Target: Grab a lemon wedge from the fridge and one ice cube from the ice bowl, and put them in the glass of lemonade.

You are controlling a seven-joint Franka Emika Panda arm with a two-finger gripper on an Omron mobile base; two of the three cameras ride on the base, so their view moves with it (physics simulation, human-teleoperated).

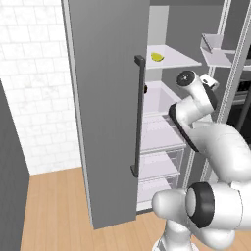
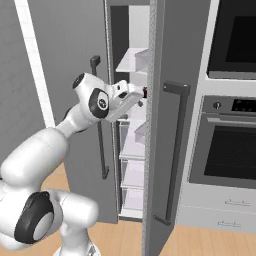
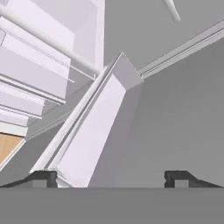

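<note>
In the left base view, the fridge (image 1: 108, 112) is seen with its doors swung open, a long dark handle (image 1: 138, 115) running down the near door; the lemon wedge (image 1: 157, 57) is seen lying on an upper white shelf (image 1: 179, 58), well above the arm's wrist; clear drawers (image 1: 159, 164) are stacked below; the jaws are hidden behind the wrist. In the right base view, the arm is reached into the gap between the two doors, beside an oven (image 2: 232, 145); the jaws are hidden by the door edge. In the hand view, the gripper (image 3: 111, 178) is shown with its jaws released and spread wide, nothing held between them; a white door bin (image 3: 94, 131) is seen just ahead.
</note>
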